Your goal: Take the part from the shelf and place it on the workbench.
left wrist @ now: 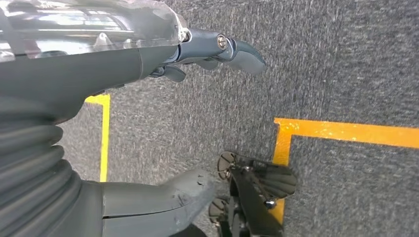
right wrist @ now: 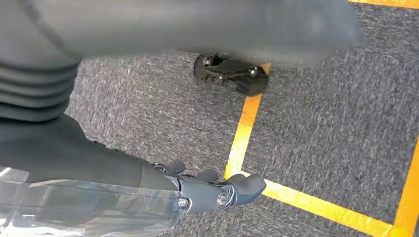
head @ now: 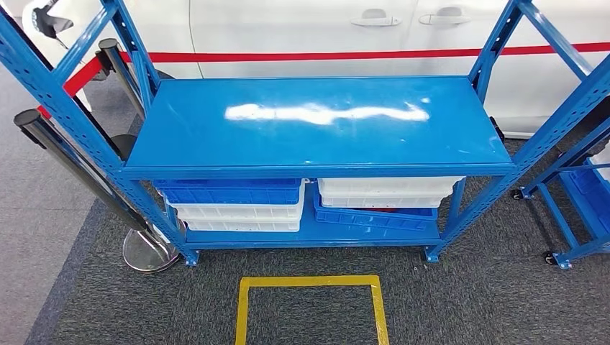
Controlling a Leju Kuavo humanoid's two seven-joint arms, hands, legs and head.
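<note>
I saw a white car (head: 324,32) behind a red barrier belt, stacked blue and white bins (head: 237,205) down low, a yellow tape square (head: 311,305) on grey carpet (head: 86,302), and black posts (head: 79,172) nearby.

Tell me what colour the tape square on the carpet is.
Yellow tape square, clearest in the head view.
</note>
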